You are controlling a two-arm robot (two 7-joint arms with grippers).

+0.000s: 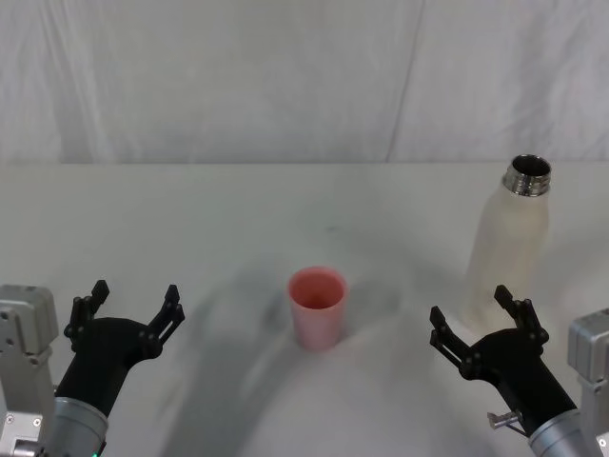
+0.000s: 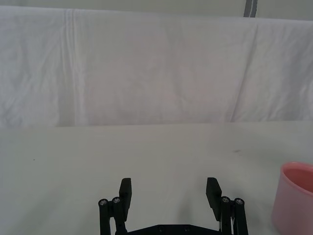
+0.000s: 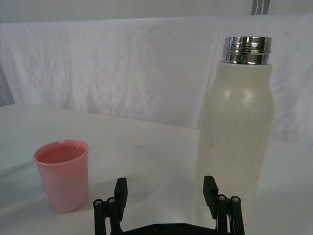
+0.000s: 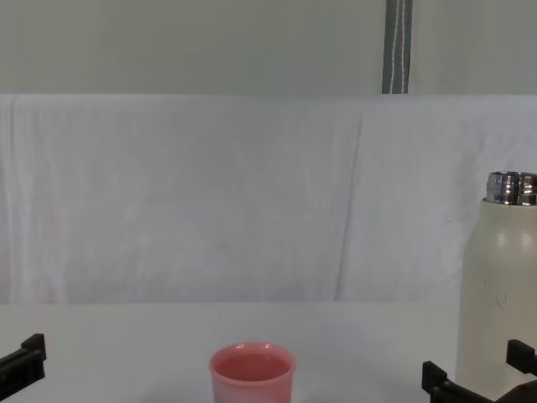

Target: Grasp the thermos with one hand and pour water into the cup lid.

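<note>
The thermos point(image 1: 507, 243) point(image 3: 235, 142) point(image 4: 501, 290) stands upright at the table's right, cream-white, its steel neck uncapped. The cup lid point(image 1: 317, 307) point(image 3: 62, 175) point(image 4: 252, 374) point(image 2: 296, 198), a small pink cup, stands upright at the table's middle. My right gripper point(image 1: 487, 319) point(image 3: 166, 192) point(image 4: 478, 369) is open just in front of the thermos, its fingers short of the bottle's base and holding nothing. My left gripper point(image 1: 131, 302) point(image 2: 169, 191) is open near the front left, empty, with the cup lid off to its right.
A white cloth covers the table point(image 1: 190, 219) and hangs as a backdrop point(image 4: 210, 193) behind it. A grey pole point(image 4: 398, 46) rises behind the backdrop. Bare tabletop lies between the cup lid and each gripper.
</note>
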